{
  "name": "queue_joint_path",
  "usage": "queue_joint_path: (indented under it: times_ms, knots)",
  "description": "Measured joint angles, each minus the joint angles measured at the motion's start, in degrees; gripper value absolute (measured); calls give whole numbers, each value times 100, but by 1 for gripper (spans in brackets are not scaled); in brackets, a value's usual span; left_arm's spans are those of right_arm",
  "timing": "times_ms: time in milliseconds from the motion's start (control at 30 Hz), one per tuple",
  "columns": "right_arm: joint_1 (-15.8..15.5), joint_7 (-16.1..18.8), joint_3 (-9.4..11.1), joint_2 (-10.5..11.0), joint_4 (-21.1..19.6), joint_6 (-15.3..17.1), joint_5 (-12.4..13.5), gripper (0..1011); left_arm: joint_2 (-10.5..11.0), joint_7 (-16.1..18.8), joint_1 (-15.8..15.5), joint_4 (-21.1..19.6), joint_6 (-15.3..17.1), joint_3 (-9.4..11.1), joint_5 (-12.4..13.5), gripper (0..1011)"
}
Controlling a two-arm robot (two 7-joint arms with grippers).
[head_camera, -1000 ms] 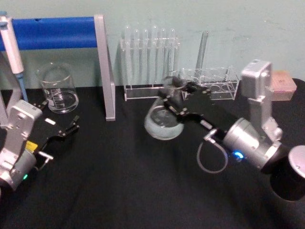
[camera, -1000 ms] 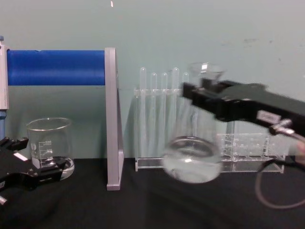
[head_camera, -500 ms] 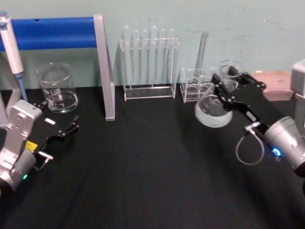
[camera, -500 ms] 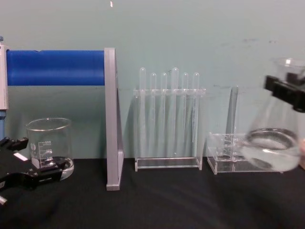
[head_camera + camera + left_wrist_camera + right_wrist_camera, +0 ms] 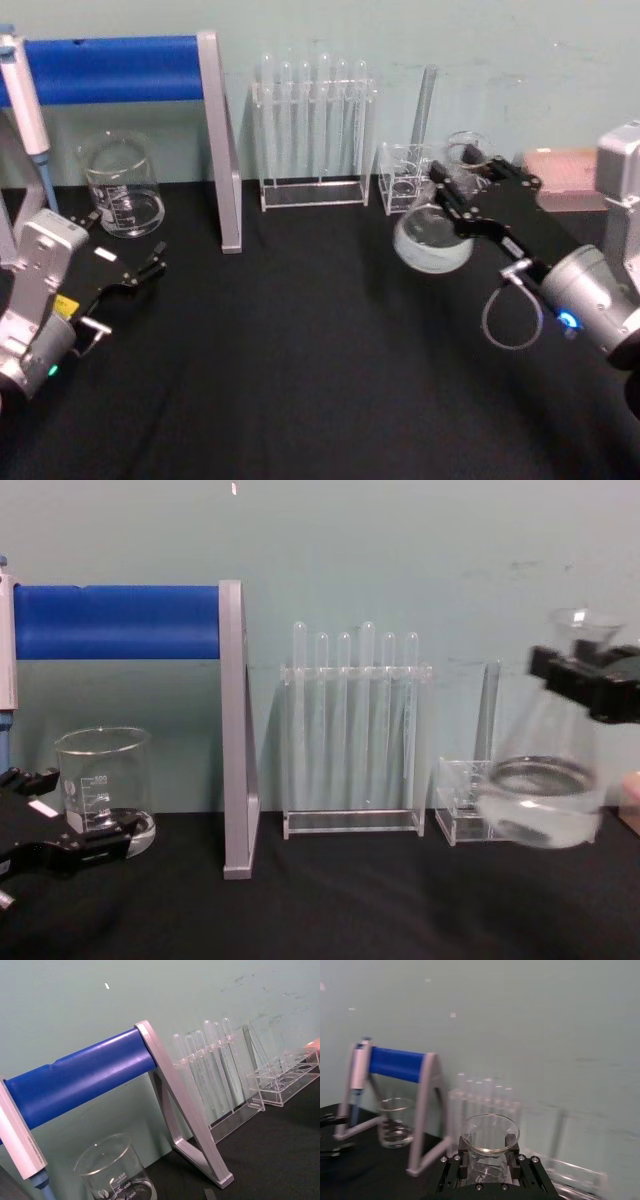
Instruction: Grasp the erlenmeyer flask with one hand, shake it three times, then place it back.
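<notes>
The erlenmeyer flask (image 5: 432, 240) is held by the right gripper (image 5: 458, 188), which is closed narrowly on the thin neck just below the flared rim. In the right wrist view the jaws are seen pressed on both sides of the neck, with nothing else between them. In the head view the arm is brought in from 4 o'clock, so the flask lies toward 10 o'clock from the wrist. The long axis of the flask is a little tilted: the rim is turned toward 1 o'clock and the wide base hangs toward 7 o'clock. The base is judged to be lifted off the black table (image 5: 300, 380), just in front of the small clear rack (image 5: 405, 180). For the coming shake or the placing back, only this arm is needed. The left gripper (image 5: 148, 266) is parked at 8 o'clock above the table, near the beaker (image 5: 122, 185) and well apart from the flask, and its jaws stand apart with nothing held
</notes>
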Motion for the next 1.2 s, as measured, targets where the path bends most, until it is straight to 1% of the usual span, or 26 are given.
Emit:
queue_joint_path:
  times_ms: [167,200,267,300,333,400,533,633,767,900,1000,1133,1200]
  knots:
    - [207,383,-279,-49,146,25,73,449,0,0,0,0,0,0,0,1001]
    - [276,514,-382,-56,196,30,102,449,0,0,0,0,0,0,0,1001]
    - [353,660,-504,-65,247,31,139,449,0,0,0,0,0,0,0,1001]
    - [417,767,-600,-68,287,31,171,449,0,0,0,0,0,0,0,1001]
    - [417,767,-600,-68,287,31,171,450,0,0,0,0,0,0,0,1001]
    - [562,994,-825,-76,382,25,247,449,0,0,0,0,0,0,0,1001]
    - [690,1181,-1017,-80,471,17,327,449,0,0,0,0,0,0,0,1001]
    - [754,1241,-1114,-76,512,5,378,449,0,0,0,0,0,0,0,1001]
    - [792,1234,-1160,-54,533,-22,428,450,0,0,0,0,0,0,0,1001]
    - [776,1110,-1122,-5,523,-53,468,450,0,0,0,0,0,0,0,1001]
    - [705,933,-1018,42,470,-73,480,449,0,0,0,0,0,0,0,1001]
    - [556,670,-811,110,363,-85,477,449,0,0,0,0,0,0,0,1001]
    - [434,477,-649,148,277,-90,455,449,0,0,0,0,0,0,0,1001]
